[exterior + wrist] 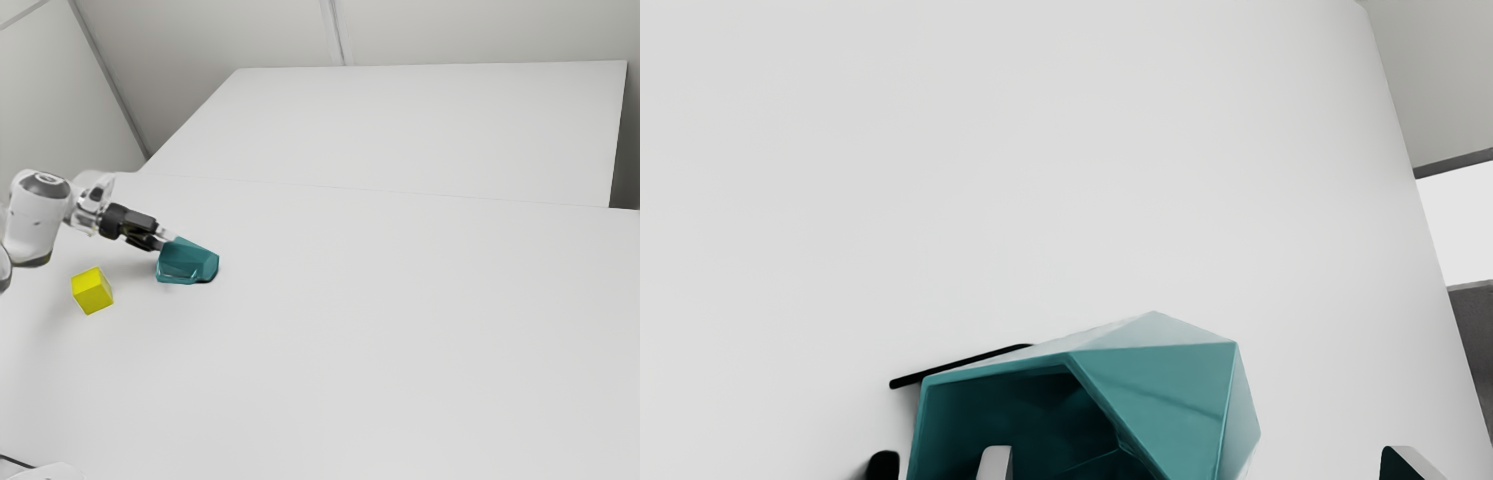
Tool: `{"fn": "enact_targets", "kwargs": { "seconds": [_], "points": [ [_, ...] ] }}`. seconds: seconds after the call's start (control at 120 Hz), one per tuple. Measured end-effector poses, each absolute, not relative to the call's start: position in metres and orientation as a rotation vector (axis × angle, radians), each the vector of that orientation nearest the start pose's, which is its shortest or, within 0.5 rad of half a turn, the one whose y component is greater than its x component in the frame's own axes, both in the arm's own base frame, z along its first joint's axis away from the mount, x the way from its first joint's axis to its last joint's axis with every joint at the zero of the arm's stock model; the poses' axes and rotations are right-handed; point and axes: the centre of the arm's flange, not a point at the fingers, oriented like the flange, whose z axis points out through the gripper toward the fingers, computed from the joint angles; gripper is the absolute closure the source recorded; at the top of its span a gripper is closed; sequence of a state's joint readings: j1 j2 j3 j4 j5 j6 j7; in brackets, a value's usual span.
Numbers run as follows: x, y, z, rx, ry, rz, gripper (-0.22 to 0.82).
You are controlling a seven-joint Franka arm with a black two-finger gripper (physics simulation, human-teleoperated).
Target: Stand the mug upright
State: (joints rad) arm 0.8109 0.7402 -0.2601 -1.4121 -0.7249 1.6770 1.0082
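"How do the jaws stand?"

"Wide open. In the wrist view there's a broad gap between them, with part of the mug [187, 260] in it. One fingertip [996, 463] shows against the dark mouth; the other is out past the mug's outer side."

"Is that first one actually inside?"

"It looks that way, though from this angle I can't swear to it, nor to any touch."

"And the mug itself?"

"Teal, faceted, lying on its side on the bench [400, 330], its open mouth turned sideways. It isn't upright."

"What's around it?"

"A thin black mark [960, 365] runs out from beside its rim. Near the mug, but apart from it, sits a yellow cube [92, 291], farther toward the exterior view's left and closer to that camera."

"The arm?"

"The white arm [38, 212] reaches in from the exterior view's left, above the bench. Behind everything stand pale grey walls [480, 30]."
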Motion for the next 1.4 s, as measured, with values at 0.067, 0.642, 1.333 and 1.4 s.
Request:
{"fn": "enact_targets", "kwargs": {
  "seconds": [0.067, 0.642, 1.333, 1.4],
  "points": [
    [0.601, 0.332, 0.275, 2.167, -0.186, 0.365, 0.01],
    [0.597, 0.325, 0.287, 2.094, -0.247, 0.367, 0.71],
    [0.585, 0.22, 0.387, 2.428, -0.516, 0.328, 0.78],
    [0.583, 0.198, 0.397, 2.518, -0.583, 0.305, 0.78]
  ]
}}
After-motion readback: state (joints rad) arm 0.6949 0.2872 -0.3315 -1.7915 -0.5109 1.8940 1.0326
